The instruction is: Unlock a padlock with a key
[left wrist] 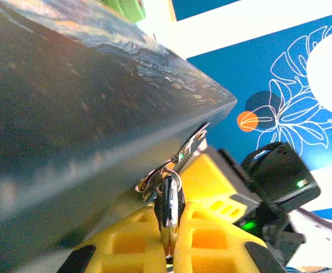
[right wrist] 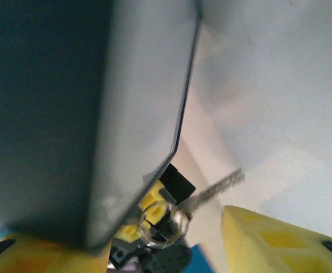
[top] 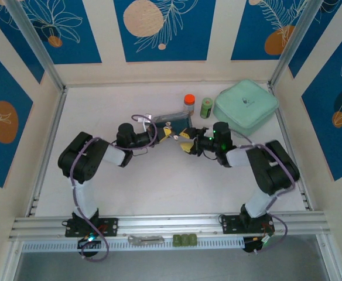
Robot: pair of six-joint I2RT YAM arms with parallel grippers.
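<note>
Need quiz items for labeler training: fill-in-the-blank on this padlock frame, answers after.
The left gripper is shut on the ___, beside the blue box.
The right gripper has its jaws ___, the key unpinched between them.
The bottle behind the box has an ___ cap.
The mint-green case lies at the far ___ of the table.
Missing: padlock; open; orange; right.

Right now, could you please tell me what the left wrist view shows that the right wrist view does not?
Left wrist view: the left arm's yellow fingers shut on the small dark padlock, and a white leaf drawing on the blue wall. Right wrist view: the thin silvery key on its wire ring, in the gap between the right arm's yellow fingers, which stand apart without touching it. Both: the dark blue-grey painted box, close on the left.
</note>
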